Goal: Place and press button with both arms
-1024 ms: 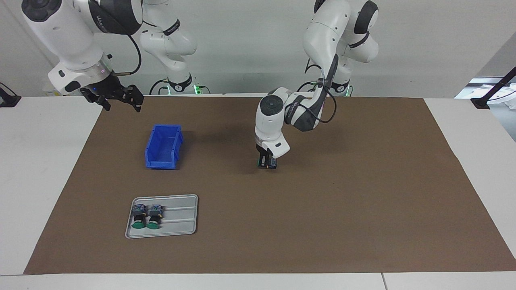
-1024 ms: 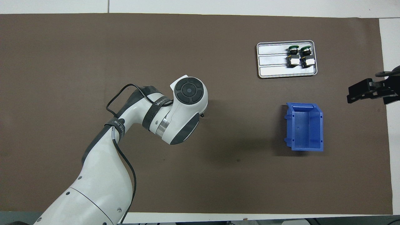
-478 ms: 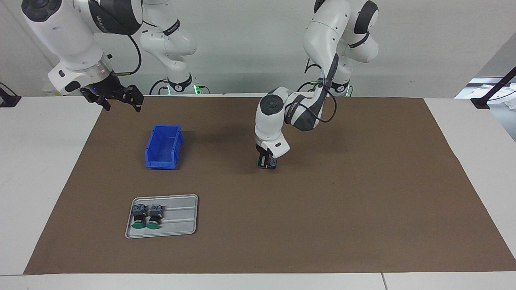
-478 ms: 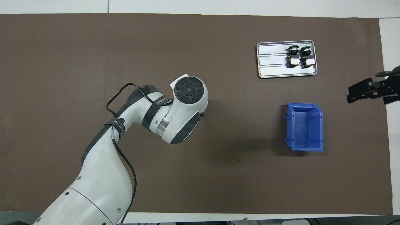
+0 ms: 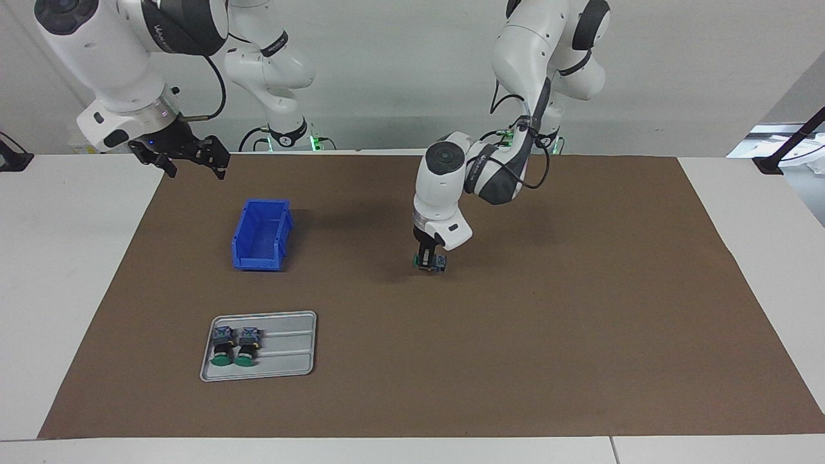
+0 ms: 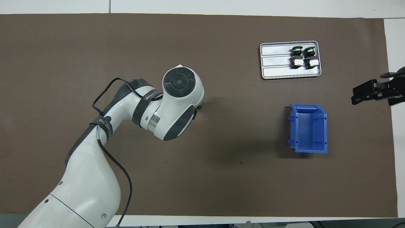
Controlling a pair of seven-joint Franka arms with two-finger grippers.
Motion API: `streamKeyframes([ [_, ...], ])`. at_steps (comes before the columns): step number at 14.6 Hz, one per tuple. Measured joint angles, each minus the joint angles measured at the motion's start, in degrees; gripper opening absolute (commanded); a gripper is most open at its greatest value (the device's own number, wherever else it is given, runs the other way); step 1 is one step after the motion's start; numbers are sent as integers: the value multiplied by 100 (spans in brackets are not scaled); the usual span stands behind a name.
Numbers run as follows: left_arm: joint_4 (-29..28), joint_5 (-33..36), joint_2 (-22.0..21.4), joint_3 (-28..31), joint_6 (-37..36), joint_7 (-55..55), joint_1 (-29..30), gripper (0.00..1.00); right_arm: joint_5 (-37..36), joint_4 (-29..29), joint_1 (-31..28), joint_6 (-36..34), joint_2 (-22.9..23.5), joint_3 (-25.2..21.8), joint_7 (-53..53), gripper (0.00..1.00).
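Observation:
My left gripper (image 5: 428, 256) points down at the middle of the brown mat, shut on a button (image 5: 430, 262) with a green cap and a grey-blue block. I cannot tell whether the button touches the mat. In the overhead view the left arm's wrist (image 6: 178, 104) hides the gripper, and only a green edge of the button (image 6: 202, 106) shows. My right gripper (image 5: 187, 156) hangs open and holds nothing, over the mat's edge at the right arm's end of the table, and also shows from above (image 6: 370, 93).
A blue bin (image 5: 261, 235) stands toward the right arm's end of the table. Farther from the robots than the bin lies a grey tray (image 5: 290, 370) with two more green-capped buttons (image 5: 223, 348) (image 5: 245, 348) lying side by side.
The left arm's wrist has risen and swung toward the left arm's end of the table, showing more of the fingers; the button stays about where it was. The right arm has not moved.

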Motion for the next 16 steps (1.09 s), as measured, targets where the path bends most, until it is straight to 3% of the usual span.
streamKeyframes([
  [3, -32, -594, -154, 1, -12, 327, 240, 19, 0, 0, 0, 0, 0, 0, 0, 98],
  [7, -72, -1938, -204, 7, 44, 1175, 487, 19, 0, 0, 0, 0, 0, 0, 0, 98],
  [11, -382, -3221, -244, 9, 602, 1986, 569, 19, 0, 0, 0, 0, 0, 0, 0, 98],
  [16, -598, -4475, -317, 12, 699, 2929, 760, 19, 0, 0, 0, 0, 0, 0, 0, 98],
])
